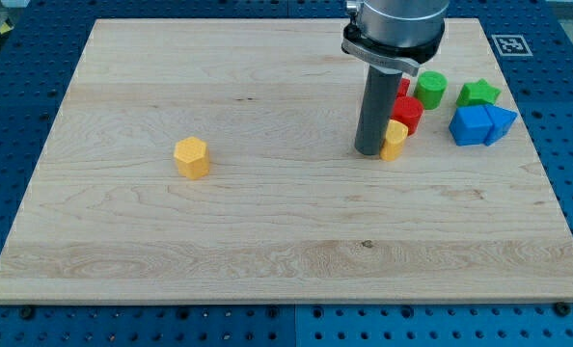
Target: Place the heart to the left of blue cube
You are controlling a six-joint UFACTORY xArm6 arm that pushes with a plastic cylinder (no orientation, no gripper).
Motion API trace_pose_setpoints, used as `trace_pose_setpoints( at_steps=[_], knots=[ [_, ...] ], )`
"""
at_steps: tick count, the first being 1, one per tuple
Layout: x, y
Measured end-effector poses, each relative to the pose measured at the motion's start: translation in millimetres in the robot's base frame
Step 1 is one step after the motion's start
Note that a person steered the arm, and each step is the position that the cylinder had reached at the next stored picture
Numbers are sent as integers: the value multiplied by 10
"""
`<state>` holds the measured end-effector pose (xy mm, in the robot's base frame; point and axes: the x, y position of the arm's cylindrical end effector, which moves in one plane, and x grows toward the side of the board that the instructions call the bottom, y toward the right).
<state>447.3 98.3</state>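
Heart-shaped yellow block (pixel 395 140) sits touching my tip (pixel 368 152) on the tip's right side, partly hidden behind the rod. No claw on this rig, just a plain rod, so nothing is gripped. Red block (pixel 408 113) is just beyond the heart, up-right of the tip. Blue cube (pixel 471 125) lies further right, touching a blue wedge-like block (pixel 502 122). Green cylinder (pixel 431 89) and green star-like block (pixel 478 93) sit behind those. Yellow hexagonal block (pixel 192 157) is far left of the tip on the wooden board (pixel 267 241).
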Motion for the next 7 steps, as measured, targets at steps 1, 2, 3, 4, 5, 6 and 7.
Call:
trace_pose_setpoints(
  at_steps=[1,2,3,4,5,6,7],
  knots=[
    [0,236],
    [72,454],
    [144,581],
    [148,714],
    [217,870],
    [238,940],
    [214,940]
  ],
)
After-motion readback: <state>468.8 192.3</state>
